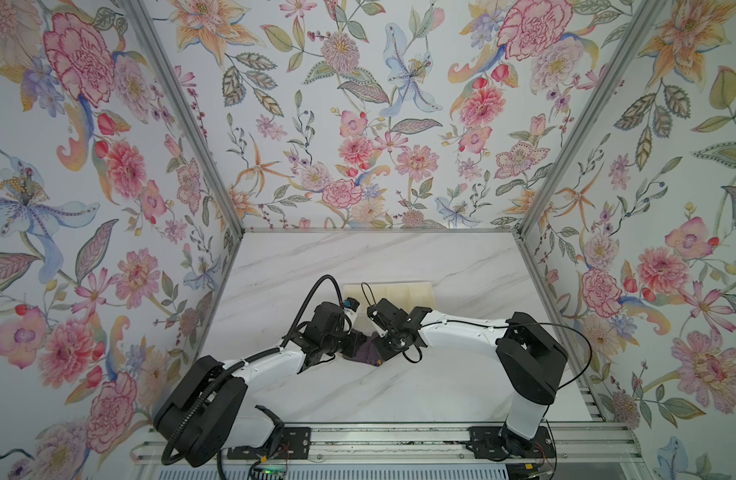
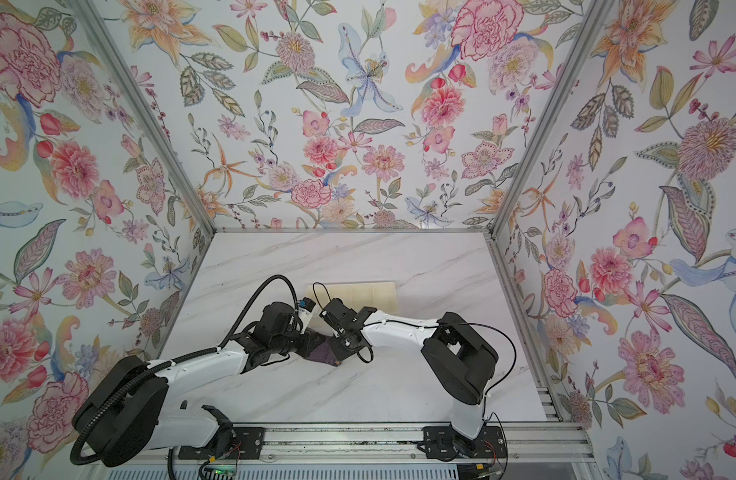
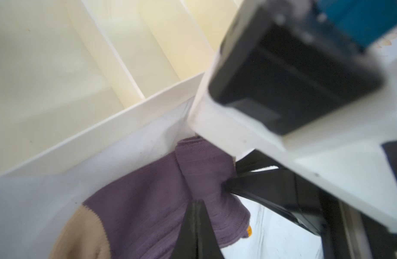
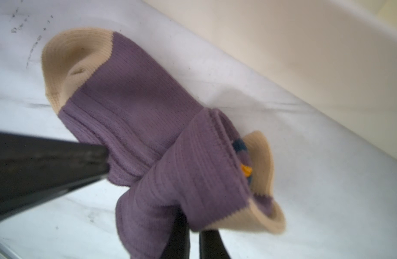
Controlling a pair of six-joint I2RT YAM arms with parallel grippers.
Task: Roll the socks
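The socks (image 1: 368,353) (image 2: 325,354) are a partly rolled purple ribbed bundle with tan ends, lying on the marble table just in front of the cream tray. In both top views the two grippers meet over them and hide most of the fabric. My left gripper (image 3: 196,220) is shut, its tips empty just above the purple fabric of the socks (image 3: 148,201). My right gripper (image 4: 194,233) is shut on the rolled part of the socks (image 4: 193,170), with fabric between its fingers (image 4: 177,237). A tan end, an orange stripe and a navy stripe show at the roll's open side.
A cream tray (image 1: 416,291) (image 2: 378,293) with dividers stands right behind the socks, its front rim (image 3: 125,107) close to the fabric. Floral walls enclose the marble table (image 1: 399,386) on three sides. A metal rail runs along the front edge.
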